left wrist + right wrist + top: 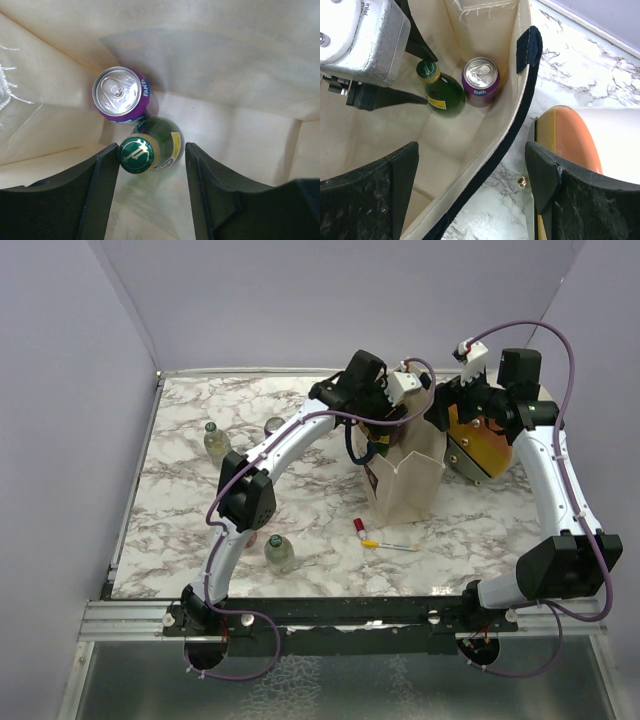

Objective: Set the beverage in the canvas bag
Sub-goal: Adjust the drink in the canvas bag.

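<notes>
Nearly done: the green bottle (pixel 142 152) stands upright on the floor of the canvas bag (pixel 405 480) beside a purple can (pixel 120 95), the left pincer (pixel 151 165) about half open either side of it, the right pincer (pixel 471 152) spread wider astride the bag's rim, so only withdrawal appears left.

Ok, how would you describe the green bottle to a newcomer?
Look into the upright beige canvas bag on the marble table. Two drinks stand inside, under the left gripper. Beside the purple Fanta can, the green bottle alone has a narrow neck and a green cap.
</notes>
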You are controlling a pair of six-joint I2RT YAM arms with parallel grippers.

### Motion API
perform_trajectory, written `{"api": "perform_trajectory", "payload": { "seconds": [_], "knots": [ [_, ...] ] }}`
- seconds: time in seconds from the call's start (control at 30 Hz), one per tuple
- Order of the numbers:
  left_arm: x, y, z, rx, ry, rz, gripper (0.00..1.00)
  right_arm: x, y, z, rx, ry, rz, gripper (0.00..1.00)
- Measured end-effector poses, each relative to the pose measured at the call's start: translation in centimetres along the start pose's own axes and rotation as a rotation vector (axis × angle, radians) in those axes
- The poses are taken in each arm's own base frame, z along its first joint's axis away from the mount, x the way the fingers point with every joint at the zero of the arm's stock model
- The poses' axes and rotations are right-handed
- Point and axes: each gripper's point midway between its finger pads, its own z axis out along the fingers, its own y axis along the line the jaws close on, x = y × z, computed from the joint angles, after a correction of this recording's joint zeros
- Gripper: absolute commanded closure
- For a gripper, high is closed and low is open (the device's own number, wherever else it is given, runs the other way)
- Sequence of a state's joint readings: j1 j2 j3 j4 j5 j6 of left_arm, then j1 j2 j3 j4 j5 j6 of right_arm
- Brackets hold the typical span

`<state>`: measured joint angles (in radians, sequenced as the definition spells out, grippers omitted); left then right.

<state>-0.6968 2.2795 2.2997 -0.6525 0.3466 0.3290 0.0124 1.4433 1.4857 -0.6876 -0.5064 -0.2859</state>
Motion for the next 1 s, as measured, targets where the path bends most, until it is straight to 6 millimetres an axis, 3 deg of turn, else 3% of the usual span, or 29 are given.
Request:
{"api": "perform_trajectory", "payload": {
  "seconds": [0.27,0.37,0.53,1.0],
  "knots": [
    [0.2,0.3,-0.1,-0.009,0.006,0.000,0.60,0.2,0.1,0.0,-0.001,0.002,0.001,0.14],
    [0.0,0.6,0.1,-0.022,-0.006,-0.005,0.71,0.3,0.1,0.0,-0.001,0.004,0.003,0.14],
    [-0.3,0.6,0.3,-0.029,-0.019,-0.026,1.00,0.4,0.1,0.0,-0.002,0.006,0.004,0.14],
    [-1.2,2.5,1.6,-0.084,-0.123,-0.044,1.00,0.6,-0.1,0.0,0.013,0.013,0.005,0.12]
  ]
}}
